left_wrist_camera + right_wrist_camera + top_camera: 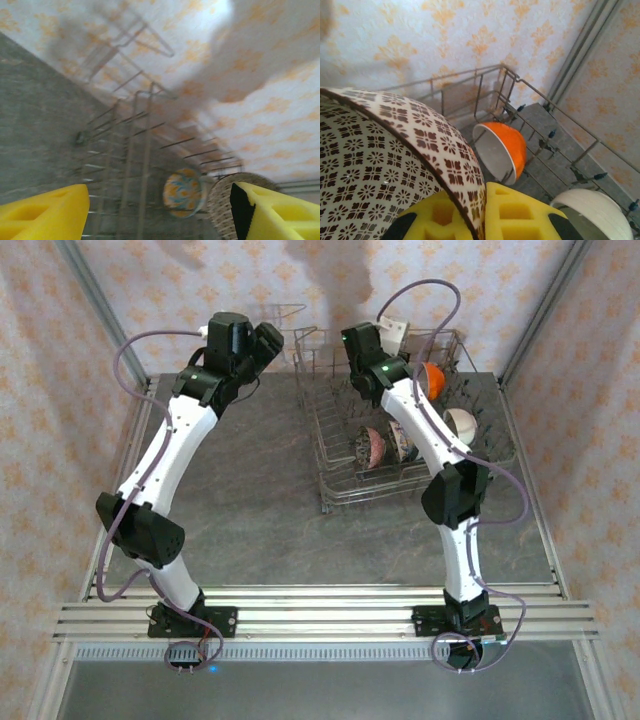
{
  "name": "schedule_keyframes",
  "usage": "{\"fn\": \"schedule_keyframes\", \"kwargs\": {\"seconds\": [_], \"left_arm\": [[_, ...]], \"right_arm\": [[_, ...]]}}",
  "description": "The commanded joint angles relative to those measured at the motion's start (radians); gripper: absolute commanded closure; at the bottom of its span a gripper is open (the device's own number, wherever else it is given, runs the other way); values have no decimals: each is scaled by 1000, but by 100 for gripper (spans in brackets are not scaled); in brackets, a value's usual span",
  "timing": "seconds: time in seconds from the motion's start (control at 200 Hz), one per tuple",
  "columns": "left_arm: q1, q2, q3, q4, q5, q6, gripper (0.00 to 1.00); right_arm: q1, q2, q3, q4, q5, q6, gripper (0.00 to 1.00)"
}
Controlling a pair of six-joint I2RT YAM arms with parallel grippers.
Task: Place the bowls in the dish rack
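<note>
The dish rack (372, 496) stands on the grey surface (250, 510) toward 1 o'clock from the arm bases, its far wall against the flowered wallpaper. The right arm reaches over the middle of the rack's far wall. In the right wrist view the right tool (477, 212) is clamped on the rim of a brown-patterned bowl (380, 170), one yellow pad inside the rim and one outside, and holds the bowl tilted above the rack (485, 87).

Beyond that bowl, at about 2 o'clock, an orange bowl (509, 149) stands on edge between the wires, its white inside turned toward the camera. A cream bowl (592, 215) lies at 4 o'clock. From above, the orange bowl (432, 378) sits at the rack's 1 o'clock corner with the cream bowl (462, 425) below it at 3 o'clock, and a pinkish bowl (374, 447) leans near the 6 o'clock wall.

The left tool (268, 343) hangs over the surface just beside the rack's 10 o'clock side. Its pads (47, 215) stand wide apart with nothing between them. Past them, blurred, the rack wires (132, 130) hold a flowered bowl (182, 192) on edge, with a brown speckled bowl (220, 205) just beside it at 3 o'clock.
</note>
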Motion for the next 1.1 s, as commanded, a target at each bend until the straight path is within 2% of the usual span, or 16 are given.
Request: {"fn": "schedule_keyframes", "kwargs": {"seconds": [0.0, 0.1, 0.29, 0.46, 0.651, 0.856, 1.096], "left_arm": [[6, -27, -84, -61, 22, 127, 27], [20, -29, -166, -66, 42, 148, 27], [46, 9, -284, -60, 111, 168, 30], [43, 95, -286, -86, 202, 202, 32], [22, 168, -264, -118, 242, 256, 33], [-30, 274, -191, -180, 291, 319, 33], [-82, 288, -224, -195, 374, 388, 34]], "right_arm": [[7, 39, 67, -78, 77, 24, 100], [6, 85, 117, -136, 117, 106, 100], [6, 150, 152, -145, 179, 123, 100], [6, 216, 211, -138, 235, 113, 100], [6, 272, 242, -145, 335, 129, 100], [7, 316, 261, -108, 387, 102, 100], [14, 355, 260, -70, 458, 66, 100]]}}
